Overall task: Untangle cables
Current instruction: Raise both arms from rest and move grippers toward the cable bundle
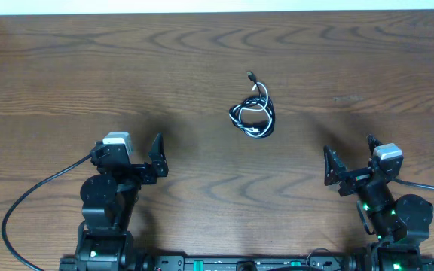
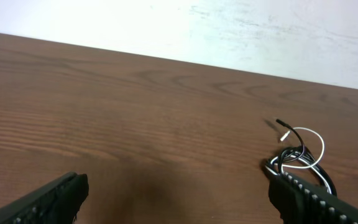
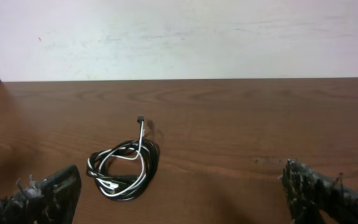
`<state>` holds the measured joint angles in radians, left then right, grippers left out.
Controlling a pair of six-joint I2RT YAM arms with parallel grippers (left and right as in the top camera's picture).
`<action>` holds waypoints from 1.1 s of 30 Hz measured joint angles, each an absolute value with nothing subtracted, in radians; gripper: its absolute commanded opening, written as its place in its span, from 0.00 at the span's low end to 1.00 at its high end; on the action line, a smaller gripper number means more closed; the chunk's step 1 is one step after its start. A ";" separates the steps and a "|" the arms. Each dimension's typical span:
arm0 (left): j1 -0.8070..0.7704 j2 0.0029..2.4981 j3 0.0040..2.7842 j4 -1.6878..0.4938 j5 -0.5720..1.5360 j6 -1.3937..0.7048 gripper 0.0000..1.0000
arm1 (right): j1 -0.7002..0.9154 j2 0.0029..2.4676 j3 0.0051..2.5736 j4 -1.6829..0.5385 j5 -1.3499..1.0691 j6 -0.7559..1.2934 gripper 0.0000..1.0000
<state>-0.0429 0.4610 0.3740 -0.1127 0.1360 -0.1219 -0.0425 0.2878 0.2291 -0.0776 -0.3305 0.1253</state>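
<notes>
A thin white cable and a thin black cable lie coiled together in one small tangle (image 1: 252, 118) on the wooden table, near its middle. A plug end (image 1: 251, 76) sticks out toward the far side. The tangle also shows in the left wrist view (image 2: 300, 157) at right and in the right wrist view (image 3: 123, 167) at left. My left gripper (image 1: 157, 156) is open and empty, near the front left, well apart from the tangle. My right gripper (image 1: 350, 162) is open and empty, near the front right, also apart from it.
The brown wooden table (image 1: 126, 68) runs to a white wall at the back. Thick black arm cables trail off at front left (image 1: 29, 199) and front right (image 1: 428, 186). The arm bases stand along the front edge.
</notes>
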 measured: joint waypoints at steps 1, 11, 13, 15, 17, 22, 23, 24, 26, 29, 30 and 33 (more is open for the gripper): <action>-0.051 0.479 0.385 -0.165 0.144 -0.124 0.98 | -0.043 0.318 0.252 -0.176 -0.336 0.121 0.99; -0.236 1.477 1.464 -0.798 0.265 -0.135 0.98 | -0.060 1.102 1.119 -0.754 -0.440 0.109 0.99; -0.239 1.446 1.465 -0.805 0.270 -0.134 0.98 | -0.059 1.100 1.117 -0.759 -0.449 0.105 0.99; -0.239 1.433 1.470 -0.803 0.274 -0.134 0.98 | -0.059 1.102 1.117 -0.756 -0.450 0.102 0.99; -0.239 1.429 1.470 -0.804 0.278 -0.134 0.98 | -0.059 1.102 1.117 -0.759 -0.453 0.101 0.99; -0.239 1.431 1.470 -0.804 0.280 -0.134 0.98 | -0.059 1.102 1.117 -0.760 -0.454 0.101 0.99; -0.239 1.431 1.470 -0.805 0.280 -0.134 0.98 | -0.059 1.102 1.117 -0.761 -0.454 0.101 0.99; -0.239 1.431 1.470 -0.805 0.280 -0.134 0.98 | -0.059 1.102 1.117 -0.760 -0.454 0.101 0.99; -0.239 1.431 1.470 -0.805 0.280 -0.134 0.98 | -0.059 1.102 1.117 -0.760 -0.454 0.101 0.99; -0.239 1.431 1.470 -0.819 0.280 -0.134 0.98 | -0.059 1.102 1.117 -0.759 -0.454 0.101 0.99; -0.239 1.431 1.470 -0.824 0.280 -0.134 0.98 | -0.059 1.102 1.117 -0.760 -0.454 0.101 0.99; -0.239 1.431 1.470 -0.828 0.280 -0.134 0.98 | -0.059 1.102 1.117 -0.760 -0.454 0.101 0.99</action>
